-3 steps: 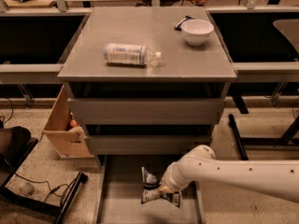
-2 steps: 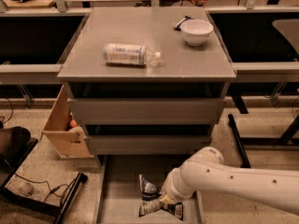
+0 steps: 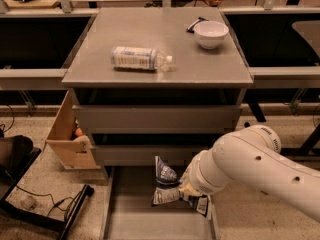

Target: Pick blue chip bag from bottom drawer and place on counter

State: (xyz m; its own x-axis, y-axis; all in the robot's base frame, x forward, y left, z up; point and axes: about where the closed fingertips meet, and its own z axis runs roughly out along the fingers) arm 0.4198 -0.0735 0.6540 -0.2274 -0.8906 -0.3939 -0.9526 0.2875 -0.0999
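Note:
The blue chip bag (image 3: 165, 178) is crumpled and upright over the back of the open bottom drawer (image 3: 140, 223), just in front of the middle drawer's front. My gripper (image 3: 184, 190) is at the bag's right side, mostly hidden behind my white wrist, shut on the bag. My white arm (image 3: 255, 166) reaches in from the lower right. The grey counter (image 3: 100, 39) lies above the drawers.
A clear water bottle (image 3: 140, 59) lies on its side on the counter's left half. A white bowl (image 3: 210, 34) stands at its back right. An open cardboard box (image 3: 67, 139) sits on the floor left of the cabinet, with cables and a dark stand further left.
The arm and the bag dipped towards the drawer's front, then came up and back together. The bag now stands higher and nearer the middle drawer's front.

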